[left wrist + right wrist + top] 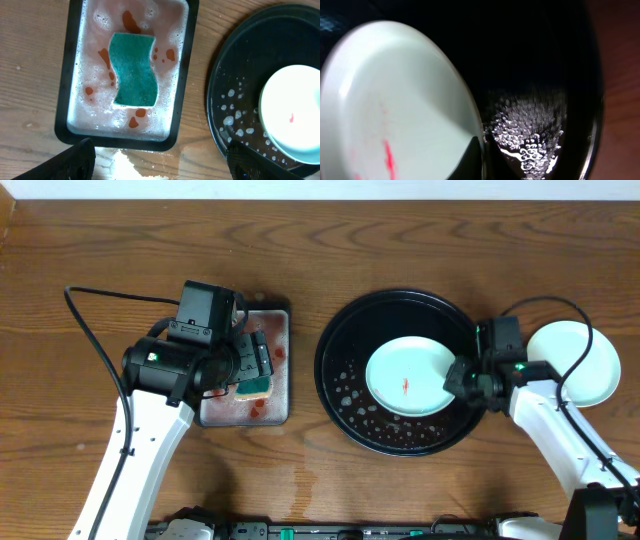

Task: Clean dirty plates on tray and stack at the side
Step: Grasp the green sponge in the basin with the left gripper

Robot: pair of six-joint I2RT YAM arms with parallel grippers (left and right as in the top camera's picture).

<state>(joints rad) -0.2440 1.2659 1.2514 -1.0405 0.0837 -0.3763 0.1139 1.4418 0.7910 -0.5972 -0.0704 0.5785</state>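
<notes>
Overhead view: we log the black round tray (345,345) right of centre on the brown wood-grain counter (300,240). One pale mint-white plate (410,377) lies inside it, toward the right half of the tray floor, with a short red smear (406,386) near its middle. Soap bubbles (360,410) dot the tray floor at the lower left of the plate.

The right claw (463,376) sits at the plate's right edge. In the right wrist view one dark finger (470,160) overlaps the plate's rim at the bottom of the frame. This claw is closed at the rim.

A second plate (575,370) with a plain white face rests on the counter at far right, outside the tray and near its right rim. We cannot tell whether it is one plate or a stack.

Left of centre, the rectangular tray (62,100) holds pinkish foam (95,30) with red blots. A green sponge (134,70) lies in its middle. The left claw (161,146) hangs above it, released. Its fingers (75,160) show at the bottom corners of the left wrist view, wide apart and touching nothing
</notes>
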